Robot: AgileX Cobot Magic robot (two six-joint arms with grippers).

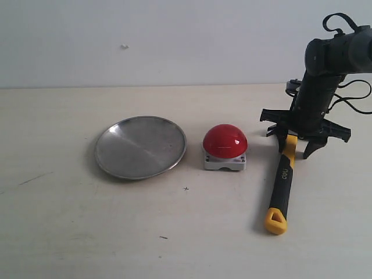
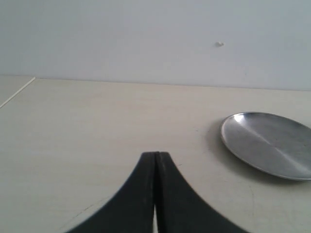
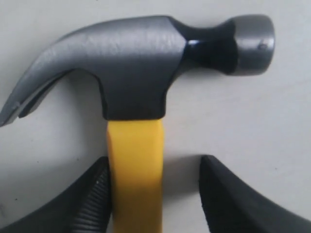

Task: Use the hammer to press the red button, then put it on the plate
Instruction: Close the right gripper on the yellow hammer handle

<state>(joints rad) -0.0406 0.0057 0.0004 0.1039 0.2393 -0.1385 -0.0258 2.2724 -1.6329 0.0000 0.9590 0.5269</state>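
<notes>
Straddling hammer (image 1: 283, 180) neck just under head, right gripper (image 1: 295, 151) jaws apart. Hammer lying flat on worktop (image 1: 87, 232), right of red button (image 1: 225, 141); plate (image 1: 140, 146) left of button. Jaws of left gripper (image 2: 155, 194) together.

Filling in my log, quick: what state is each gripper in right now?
Left gripper: shut, holding nothing.
Right gripper: open, straddling the handle of the hammer, not yet clamped.
</notes>
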